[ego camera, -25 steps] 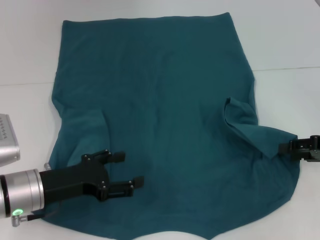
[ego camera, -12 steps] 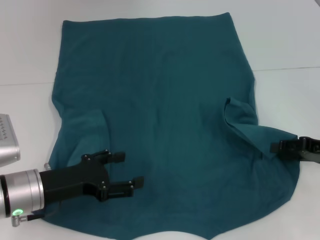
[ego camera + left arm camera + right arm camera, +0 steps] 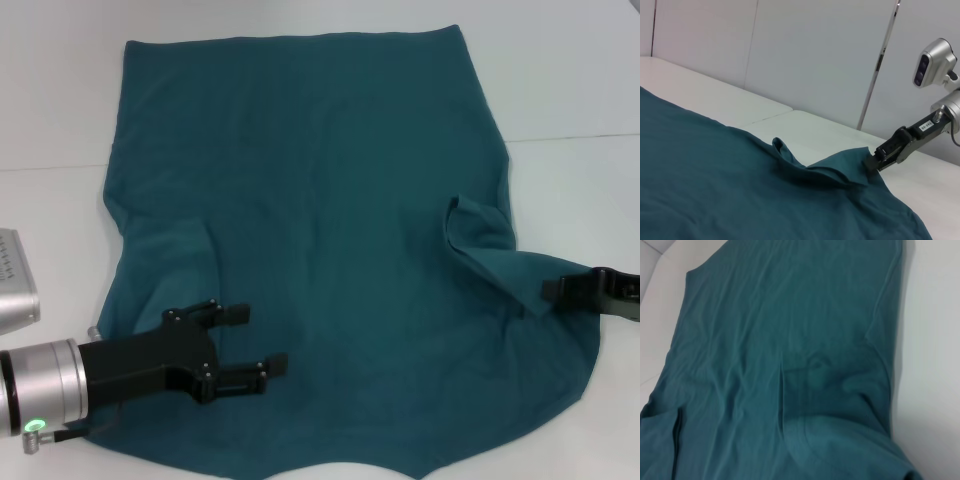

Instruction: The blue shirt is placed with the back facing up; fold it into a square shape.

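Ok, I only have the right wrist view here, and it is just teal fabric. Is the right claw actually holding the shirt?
Observer: Not yet. The left wrist view shows the right claw still partly open at the sleeve edge of the blue shirt.
Operator: And the left claw?
Observer: In the head view the left claw is open over the shirt's near left part, gripping nothing.
Operator: Any folding done?
Observer: Both sleeves are turned in over the shirt; the rest lies spread out.

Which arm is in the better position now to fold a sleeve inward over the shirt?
Probably the right. The right gripper is closing at the right sleeve edge of the blue shirt; the left gripper only hovers open above the fabric.
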`<state>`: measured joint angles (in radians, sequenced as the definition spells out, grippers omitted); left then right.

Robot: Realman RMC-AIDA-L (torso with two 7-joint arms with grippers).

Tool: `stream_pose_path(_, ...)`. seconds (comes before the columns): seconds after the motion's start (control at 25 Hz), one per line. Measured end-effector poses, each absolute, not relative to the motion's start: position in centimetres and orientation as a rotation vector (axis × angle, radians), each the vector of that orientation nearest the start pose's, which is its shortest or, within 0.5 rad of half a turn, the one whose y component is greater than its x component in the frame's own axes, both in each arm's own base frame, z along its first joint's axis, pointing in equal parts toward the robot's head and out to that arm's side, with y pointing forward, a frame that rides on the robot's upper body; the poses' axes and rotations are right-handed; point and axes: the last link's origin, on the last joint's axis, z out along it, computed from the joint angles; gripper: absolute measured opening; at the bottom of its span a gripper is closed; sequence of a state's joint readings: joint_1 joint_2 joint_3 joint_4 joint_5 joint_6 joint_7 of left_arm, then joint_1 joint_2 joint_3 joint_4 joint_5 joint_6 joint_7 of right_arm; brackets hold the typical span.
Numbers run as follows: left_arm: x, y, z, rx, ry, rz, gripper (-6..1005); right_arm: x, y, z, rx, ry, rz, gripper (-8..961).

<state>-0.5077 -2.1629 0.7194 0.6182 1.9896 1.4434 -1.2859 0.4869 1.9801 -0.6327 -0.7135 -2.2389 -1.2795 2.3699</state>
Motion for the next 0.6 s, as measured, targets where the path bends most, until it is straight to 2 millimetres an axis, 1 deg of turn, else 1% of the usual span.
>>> stream_pose_path(0.04, -25.92, 32.07, -4.33, -2.699, -0.616, -0.695, 908, 34.44, 34.83, 5.55, -1.941, 1.800, 0.475, 476)
stream_pose_path(0.44, -25.98, 32.02, -4.30, -2.696, -0.618, -0.697, 907, 34.39, 35.02, 5.18, -1.938, 1.779, 0.478, 230)
stream_pose_path(0.56, -26.03, 31.99, -4.27, -2.693, -0.620, -0.698, 907, 34.37, 35.02, 5.15, -1.940, 1.778, 0.477, 12)
stream_pose_path(0.6, -26.04, 31.99, -4.27, -2.693, -0.620, -0.698, 907, 34.36, 35.01, 5.14, -1.941, 1.777, 0.477, 10)
